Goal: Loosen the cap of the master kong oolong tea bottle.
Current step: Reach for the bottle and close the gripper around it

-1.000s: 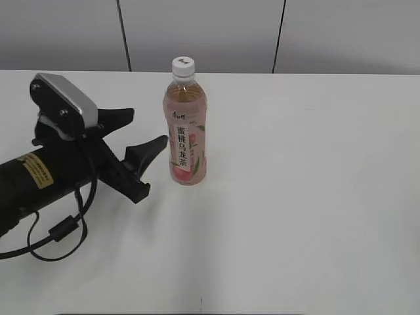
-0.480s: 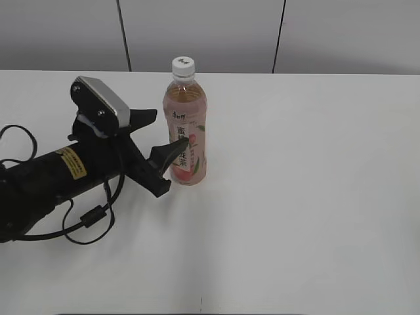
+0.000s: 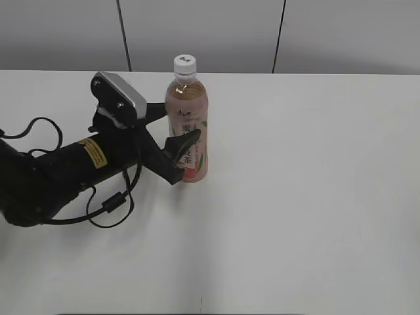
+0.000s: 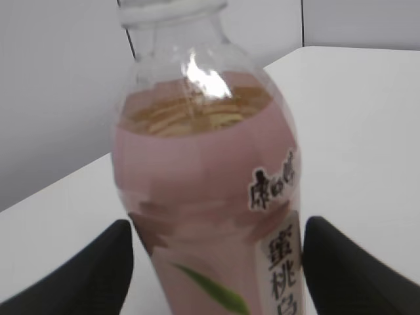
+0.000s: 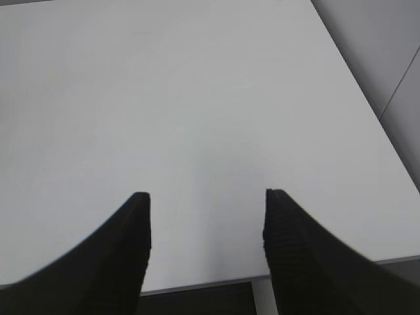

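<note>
The master kong oolong tea bottle (image 3: 188, 108) stands upright on the white table, with its white cap (image 3: 185, 63) on top. My left gripper (image 3: 178, 126) is open, and its two black fingers stand on either side of the bottle's labelled body, well below the cap. In the left wrist view the bottle (image 4: 203, 170) fills the space between the fingers (image 4: 98, 269); the right finger is at the label and a small gap shows on the left. The cap is cut off at that view's top edge. My right gripper (image 5: 207, 216) is open and empty over bare table, out of the exterior view.
The white table (image 3: 308, 184) runs to a grey panelled wall at the back. The left arm's black cable (image 3: 108, 207) hangs in a loop above the table left of the bottle. The right wrist view shows the table's near edge (image 5: 197, 283) below the fingers.
My left arm has moved right toward the bottle. Its open fingers, which were left of the bottle, now stand on either side of its body. The bottle has shifted very slightly.
</note>
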`<action>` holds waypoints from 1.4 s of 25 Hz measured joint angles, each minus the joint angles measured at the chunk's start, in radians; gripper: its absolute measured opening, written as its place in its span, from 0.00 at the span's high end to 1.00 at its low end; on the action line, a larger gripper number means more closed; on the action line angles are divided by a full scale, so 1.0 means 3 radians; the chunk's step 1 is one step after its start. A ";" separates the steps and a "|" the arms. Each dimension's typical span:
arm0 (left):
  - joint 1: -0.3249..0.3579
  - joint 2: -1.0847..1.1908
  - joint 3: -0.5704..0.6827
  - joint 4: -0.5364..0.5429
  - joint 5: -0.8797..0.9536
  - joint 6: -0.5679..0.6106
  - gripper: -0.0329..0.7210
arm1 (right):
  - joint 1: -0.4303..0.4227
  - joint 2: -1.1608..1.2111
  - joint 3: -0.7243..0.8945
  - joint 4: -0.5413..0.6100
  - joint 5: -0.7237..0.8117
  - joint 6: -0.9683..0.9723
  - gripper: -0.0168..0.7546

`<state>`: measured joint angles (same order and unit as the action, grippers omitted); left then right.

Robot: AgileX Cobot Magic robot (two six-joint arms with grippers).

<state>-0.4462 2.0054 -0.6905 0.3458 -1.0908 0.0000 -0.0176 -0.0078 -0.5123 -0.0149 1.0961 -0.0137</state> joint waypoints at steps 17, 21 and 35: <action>0.0000 0.0121 -0.0151 0.0116 -0.0154 -0.0237 0.23 | 0.0000 0.0000 0.0000 0.0000 0.0000 0.0000 0.43; 0.0000 0.0121 -0.0151 0.0113 -0.0154 -0.0237 0.23 | 0.0000 0.0000 0.0000 0.0000 0.0000 0.0000 0.43; 0.0000 0.0133 -0.0386 0.0099 0.0081 -0.0244 0.23 | 0.0000 0.0000 0.0000 0.0000 0.0000 0.0003 0.43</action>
<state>-0.4462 2.0454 -0.8063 0.3755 -1.0664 -0.0732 -0.0176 -0.0078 -0.5123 -0.0149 1.0961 -0.0127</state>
